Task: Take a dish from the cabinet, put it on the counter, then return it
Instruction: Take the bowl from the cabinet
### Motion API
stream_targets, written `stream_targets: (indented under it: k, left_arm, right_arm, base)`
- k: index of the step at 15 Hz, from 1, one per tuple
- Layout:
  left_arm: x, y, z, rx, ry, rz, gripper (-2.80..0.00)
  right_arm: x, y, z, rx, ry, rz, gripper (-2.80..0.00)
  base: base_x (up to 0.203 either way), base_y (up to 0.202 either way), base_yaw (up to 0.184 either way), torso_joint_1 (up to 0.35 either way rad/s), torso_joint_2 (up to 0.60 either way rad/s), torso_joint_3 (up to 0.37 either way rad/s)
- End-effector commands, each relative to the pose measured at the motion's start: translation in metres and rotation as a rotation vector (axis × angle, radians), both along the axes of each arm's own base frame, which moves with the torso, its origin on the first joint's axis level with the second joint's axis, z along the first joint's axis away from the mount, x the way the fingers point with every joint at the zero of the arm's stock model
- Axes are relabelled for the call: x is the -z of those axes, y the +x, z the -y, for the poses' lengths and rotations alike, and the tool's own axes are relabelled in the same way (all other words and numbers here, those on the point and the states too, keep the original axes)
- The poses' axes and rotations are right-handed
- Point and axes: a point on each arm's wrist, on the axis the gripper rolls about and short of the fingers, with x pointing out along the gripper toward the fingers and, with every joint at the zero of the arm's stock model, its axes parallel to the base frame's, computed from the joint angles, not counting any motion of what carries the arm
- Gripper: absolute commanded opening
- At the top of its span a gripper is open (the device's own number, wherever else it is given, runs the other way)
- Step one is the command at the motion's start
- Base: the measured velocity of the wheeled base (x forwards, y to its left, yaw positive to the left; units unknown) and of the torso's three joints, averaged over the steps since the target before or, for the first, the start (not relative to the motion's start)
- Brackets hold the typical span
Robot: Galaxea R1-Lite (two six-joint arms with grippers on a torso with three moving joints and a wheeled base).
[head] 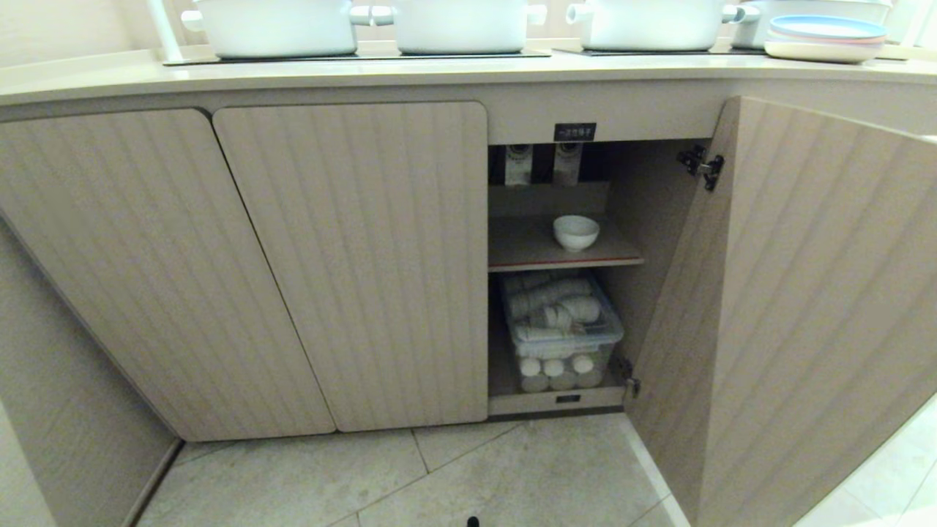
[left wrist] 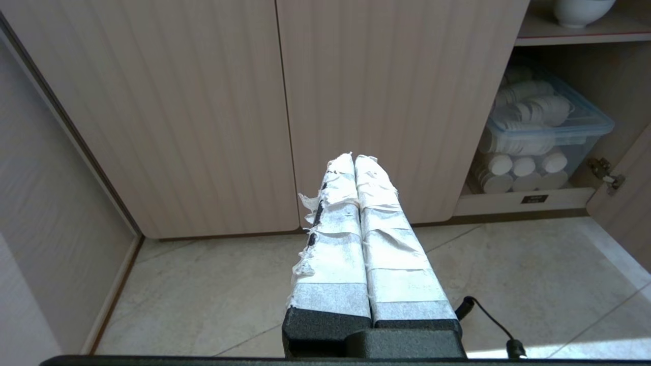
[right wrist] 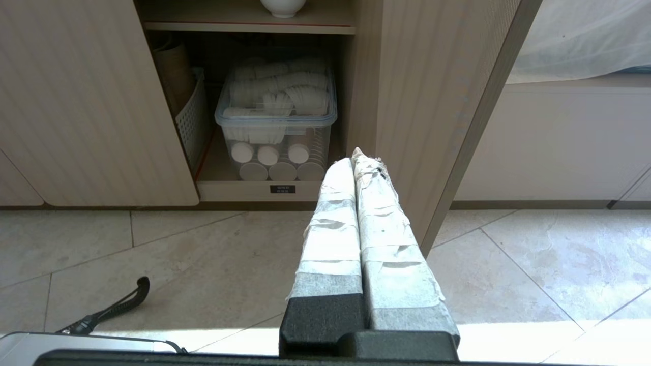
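The dish [head: 576,232], a small glossy white bowl, stands alone on the cabinet's [head: 351,263] inner shelf [head: 527,252], behind the open right-hand door [head: 790,315]. It also shows at the edge of the left wrist view, dish [left wrist: 582,11], and of the right wrist view, dish [right wrist: 283,7]. The cream counter [head: 439,73] runs above the cabinet. My left gripper [left wrist: 354,158] hangs low over the floor before the closed doors, shut and empty. My right gripper [right wrist: 356,160] is low before the open door's edge, shut and empty. Neither arm shows in the head view.
A clear lidded bin [head: 562,329] of white cups fills the space under the shelf. White pots [head: 278,25] and stacked plates [head: 823,38] sit on the counter. The open door [right wrist: 432,112] juts out over the tiled floor [head: 468,476]. A white basket [right wrist: 190,119] stands beside the bin.
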Motion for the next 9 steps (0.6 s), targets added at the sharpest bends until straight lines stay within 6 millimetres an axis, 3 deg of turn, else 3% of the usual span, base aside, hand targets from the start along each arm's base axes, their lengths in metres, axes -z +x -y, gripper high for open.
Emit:
stream_targets:
  k: [1,9]
  left_arm:
    - [-0.0001,0.0000,0.0000,0.000,-0.001,0.001,-2.80]
    - [-0.0001,0.0000,0.0000,0.000,0.001,0.001,-2.80]
  right_arm:
    - [-0.0002,0.0001,0.0000,0.000,-0.001,0.000,-2.80]
    - [-0.0002,0.0001,0.0000,0.000,-0.001,0.000,-2.80]
  base:
    - [0.000,0.000,0.000,0.000,0.00,0.000]
    - [0.000,0.000,0.000,0.000,0.00,0.000]
